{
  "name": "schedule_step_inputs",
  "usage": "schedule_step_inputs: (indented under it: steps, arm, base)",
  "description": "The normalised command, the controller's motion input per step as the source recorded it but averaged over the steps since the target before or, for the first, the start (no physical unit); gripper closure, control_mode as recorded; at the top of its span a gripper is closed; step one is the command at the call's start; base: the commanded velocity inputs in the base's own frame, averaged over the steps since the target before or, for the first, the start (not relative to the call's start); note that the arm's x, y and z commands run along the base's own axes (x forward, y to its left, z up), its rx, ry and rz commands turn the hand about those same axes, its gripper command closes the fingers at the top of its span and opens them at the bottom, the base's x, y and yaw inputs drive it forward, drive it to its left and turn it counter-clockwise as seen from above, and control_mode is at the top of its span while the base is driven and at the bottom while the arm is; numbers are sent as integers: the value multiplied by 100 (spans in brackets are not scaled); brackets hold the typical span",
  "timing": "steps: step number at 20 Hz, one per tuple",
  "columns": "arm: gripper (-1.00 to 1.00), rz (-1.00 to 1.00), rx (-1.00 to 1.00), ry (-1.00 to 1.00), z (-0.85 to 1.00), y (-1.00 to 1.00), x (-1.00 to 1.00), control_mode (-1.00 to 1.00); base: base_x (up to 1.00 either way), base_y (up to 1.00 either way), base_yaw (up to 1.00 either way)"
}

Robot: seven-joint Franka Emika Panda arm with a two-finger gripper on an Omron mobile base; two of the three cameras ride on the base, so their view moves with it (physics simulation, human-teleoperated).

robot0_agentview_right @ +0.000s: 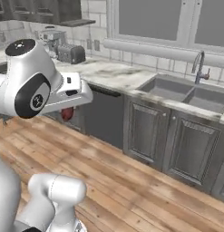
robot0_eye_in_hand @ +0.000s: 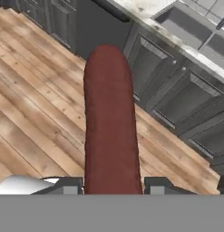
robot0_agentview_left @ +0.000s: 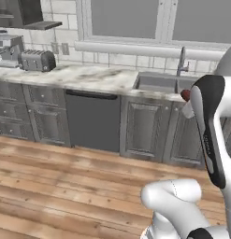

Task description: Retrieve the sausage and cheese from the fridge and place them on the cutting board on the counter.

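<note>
A dark red-brown sausage [robot0_eye_in_hand: 109,122] stands up the middle of the hand view, and my gripper [robot0_eye_in_hand: 112,186] is shut on its lower end, one dark fingertip [robot0_eye_in_hand: 63,186] on each side. From the left base view its red tip [robot0_agentview_left: 185,95] pokes out beside my hand, in front of the cabinets under the sink. In the right base view the sausage [robot0_agentview_right: 67,113] hangs under my hand above the wooden floor. The white marble counter [robot0_agentview_left: 79,74] runs along the wall ahead. The cheese, the fridge and the cutting board are out of view.
A sink [robot0_agentview_left: 159,83] with a faucet [robot0_agentview_left: 182,60] is set in the counter [robot0_agentview_right: 118,74]. A toaster [robot0_agentview_left: 37,59] stands at the counter's left. A dark dishwasher [robot0_agentview_left: 93,119] and grey cabinets [robot0_agentview_right: 145,131] are below. Wooden floor [robot0_agentview_left: 65,186] lies between me and them.
</note>
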Motion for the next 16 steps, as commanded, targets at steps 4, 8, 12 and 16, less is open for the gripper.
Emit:
schedule_step_inputs:
  steps: [4, 8, 12, 16]
  arm:
    - [100, 0, 0, 0, 0, 0, 0, 100]
    - [100, 0, 0, 0, 0, 0, 0, 100]
    - [100, 0, 0, 0, 0, 0, 0, 100]
    - [100, 0, 0, 0, 0, 0, 0, 100]
  base:
    - [100, 9, 74]
    - [100, 6, 77]
    - [84, 0, 87]
    - [61, 0, 97]
